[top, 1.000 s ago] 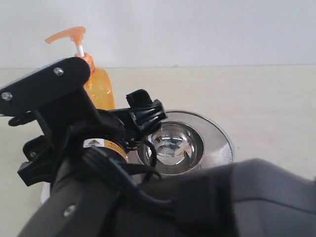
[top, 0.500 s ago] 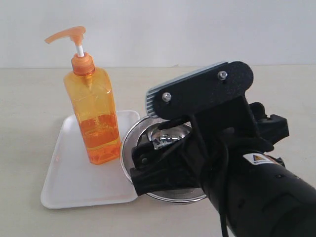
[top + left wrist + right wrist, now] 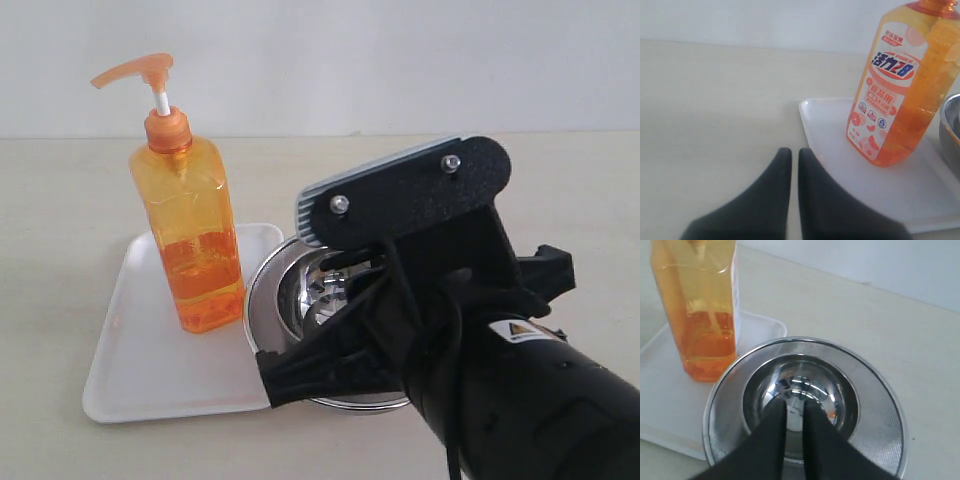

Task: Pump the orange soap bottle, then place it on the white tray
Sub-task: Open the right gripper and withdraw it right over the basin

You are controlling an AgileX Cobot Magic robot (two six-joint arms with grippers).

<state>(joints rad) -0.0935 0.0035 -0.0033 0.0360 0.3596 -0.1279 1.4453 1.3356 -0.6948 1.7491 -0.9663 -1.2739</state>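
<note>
Lower right foreground: the right tool [image 3: 794,410] is seen nearly closed and empty above the steel strainer [image 3: 880,410], the left tool [image 3: 793,152] shut on nothing. Beyond, at left, the orange soap bottle [image 3: 195,240] is stood upright on the white tray [image 3: 150,375], apparently already delivered.

Orange soap bottle [image 3: 190,240] stands upright on the white tray [image 3: 150,375], toward the tray's right edge. Translucent rectangular body, liquid in roughly the lower half, orange pump head up on a white stem, spout pointing left; label white, red and orange with Chinese characters. Tray flat, rectangular, rounded corners, low rim, lying left and near.
</note>
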